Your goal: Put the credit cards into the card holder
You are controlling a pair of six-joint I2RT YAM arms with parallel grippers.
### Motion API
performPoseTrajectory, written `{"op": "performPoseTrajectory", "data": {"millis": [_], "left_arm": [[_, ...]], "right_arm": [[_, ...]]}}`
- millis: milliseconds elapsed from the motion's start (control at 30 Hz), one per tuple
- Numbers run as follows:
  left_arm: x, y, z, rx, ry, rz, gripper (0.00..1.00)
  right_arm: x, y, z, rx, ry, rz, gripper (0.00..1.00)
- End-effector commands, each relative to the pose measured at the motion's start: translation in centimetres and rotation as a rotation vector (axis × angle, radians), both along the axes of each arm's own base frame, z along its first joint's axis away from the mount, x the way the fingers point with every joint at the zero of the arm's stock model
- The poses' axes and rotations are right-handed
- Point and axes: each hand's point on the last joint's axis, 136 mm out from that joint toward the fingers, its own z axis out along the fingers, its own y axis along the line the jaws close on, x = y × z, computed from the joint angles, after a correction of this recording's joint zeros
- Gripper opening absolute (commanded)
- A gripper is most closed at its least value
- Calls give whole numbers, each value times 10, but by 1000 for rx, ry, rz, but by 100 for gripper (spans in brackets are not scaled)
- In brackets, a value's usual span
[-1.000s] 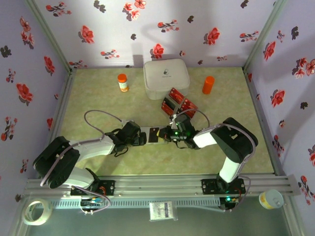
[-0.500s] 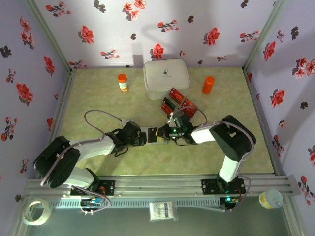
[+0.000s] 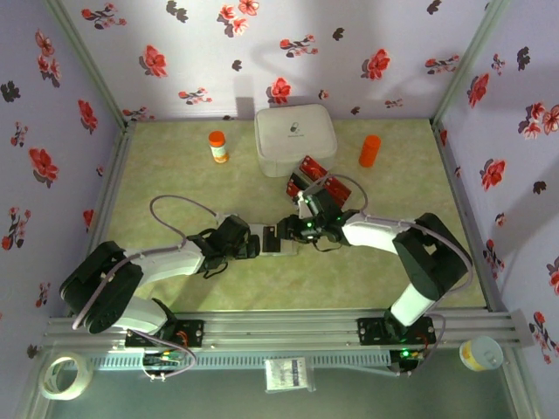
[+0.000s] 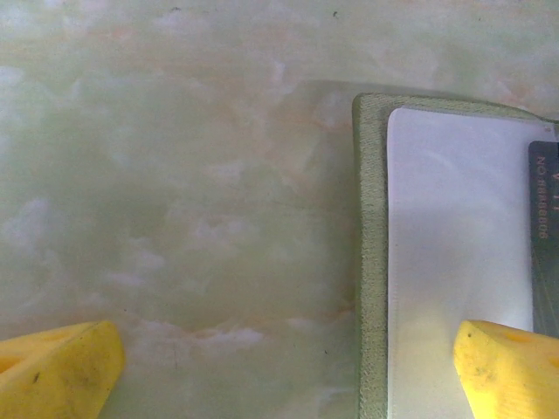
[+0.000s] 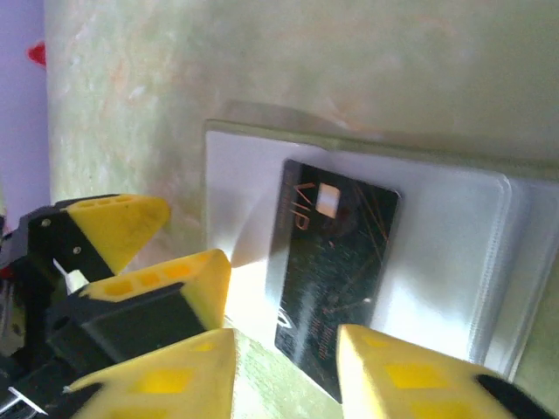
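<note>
Right tool slightly apart over black card, left tool wide apart; backing out, I risk dragging the loose card off card holder.

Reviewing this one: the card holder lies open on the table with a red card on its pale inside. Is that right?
Not quite. The card on the pale inside of the card holder is black, not red; the right wrist view shows it. The holder does lie open on the table.
</note>
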Motion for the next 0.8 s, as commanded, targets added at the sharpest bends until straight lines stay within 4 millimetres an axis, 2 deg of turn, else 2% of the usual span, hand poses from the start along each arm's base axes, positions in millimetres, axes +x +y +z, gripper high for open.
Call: {"op": "performPoseTrajectory", "data": {"millis": [0, 100, 367, 467, 667, 767], "left_arm": [[-24, 36, -35, 141, 113, 45, 100], [-24, 36, -34, 140, 110, 44, 100], [-24, 36, -36, 140, 110, 40, 100], [-23, 34, -35, 138, 107, 39, 100], [-18, 31, -25, 139, 91, 24, 100], [-12, 32, -17, 130, 82, 37, 100]], "right_arm": [[-1, -6, -1, -76, -10, 18, 24], [-1, 1, -9, -110, -7, 31, 15], [-5, 13, -45, -246, -4, 54, 10], [-6, 23, -53, -261, 2, 70, 9], [-8, 42, -55, -245, 12, 87, 7], [-6, 45, -53, -233, 10, 82, 7]]}}
